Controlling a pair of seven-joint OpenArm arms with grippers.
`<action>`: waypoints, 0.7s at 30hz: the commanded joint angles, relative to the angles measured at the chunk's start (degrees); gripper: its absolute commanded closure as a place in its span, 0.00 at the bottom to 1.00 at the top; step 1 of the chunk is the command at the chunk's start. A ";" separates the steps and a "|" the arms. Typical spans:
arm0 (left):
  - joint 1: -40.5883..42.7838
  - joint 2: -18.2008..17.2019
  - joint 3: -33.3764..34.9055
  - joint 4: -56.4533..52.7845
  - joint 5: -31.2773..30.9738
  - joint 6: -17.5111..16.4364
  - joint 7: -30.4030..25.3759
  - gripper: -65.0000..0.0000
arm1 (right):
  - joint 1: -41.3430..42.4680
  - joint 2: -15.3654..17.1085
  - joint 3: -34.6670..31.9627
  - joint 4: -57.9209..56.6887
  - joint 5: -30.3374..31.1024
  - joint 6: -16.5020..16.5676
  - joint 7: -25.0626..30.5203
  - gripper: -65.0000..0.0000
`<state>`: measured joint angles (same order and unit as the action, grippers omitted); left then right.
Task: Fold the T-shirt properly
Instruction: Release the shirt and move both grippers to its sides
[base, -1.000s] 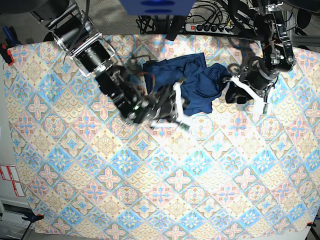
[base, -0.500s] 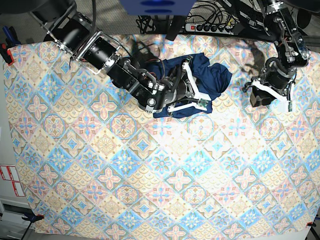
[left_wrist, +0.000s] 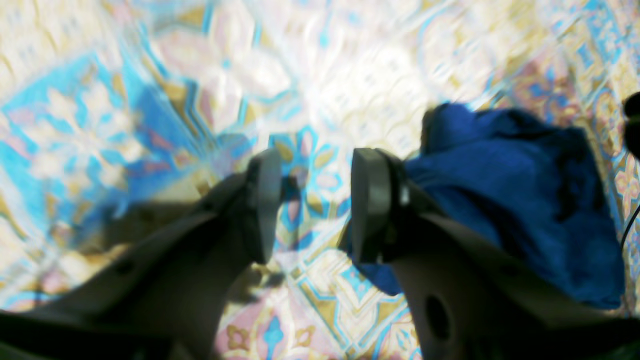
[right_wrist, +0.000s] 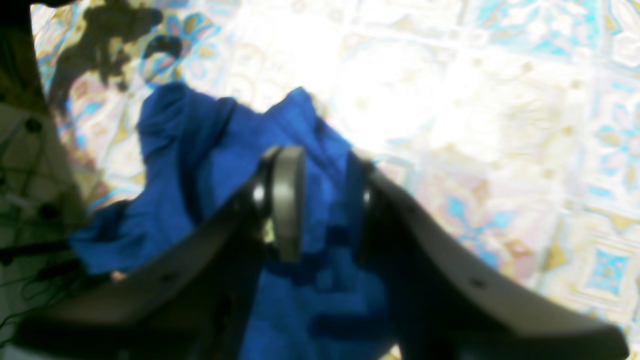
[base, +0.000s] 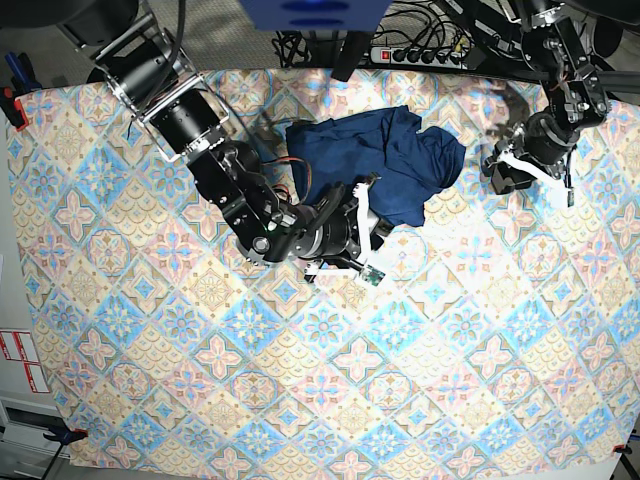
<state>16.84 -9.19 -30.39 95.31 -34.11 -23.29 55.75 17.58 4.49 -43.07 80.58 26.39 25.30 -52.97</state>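
A power strip (base: 415, 55) and a tangle of black cables (base: 310, 45) lie along the far edge of the table (base: 300, 420), just behind the T-shirt (base: 385, 160). A red clamp (base: 10, 100) grips the table's far corner on the base view's left. A pastel tablecloth (base: 200, 360) with repeating blue, pink and cream flower tiles covers the whole top.

The T-shirt is a soft, dark navy knit, spread fairly flat near the far middle of the table, with a broad smooth panel showing and some folds toward its right side. The bulky black right arm (base: 190, 130) reaches in from the far left corner and hides the cloth's near-left edge.

The right gripper (base: 362, 245) sits at the T-shirt's near edge. In its wrist view, its fingers (right_wrist: 287, 200) stand partly apart with blue fabric filling the gap between them; the picture is blurred, so the cloth may be pinched or merely lying behind the gap, and I cannot tell which.

The left gripper (base: 530, 170) hangs over bare tablecloth, near the T-shirt's right side but apart from it. Its fingers (left_wrist: 370, 200) are moderately spread, with only the tile pattern showing between them, holding nothing. The T-shirt (left_wrist: 520, 200) lies just beyond the outer finger.
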 joint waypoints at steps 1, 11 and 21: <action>-1.50 -0.70 1.43 -0.49 -0.49 -0.23 -0.93 0.66 | 1.36 -0.40 0.39 0.87 0.90 0.15 1.23 0.77; -6.60 -0.88 8.28 -5.15 0.13 -0.05 -0.93 0.65 | -1.80 1.18 0.39 1.05 0.82 0.15 1.59 0.77; -7.21 -4.13 10.13 -5.07 4.61 -0.14 -1.37 0.66 | -2.68 5.31 0.48 1.67 0.82 -0.02 1.76 0.77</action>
<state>10.35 -13.06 -20.23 89.19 -28.47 -23.16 55.51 13.61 10.02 -42.98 81.12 26.33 25.04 -52.49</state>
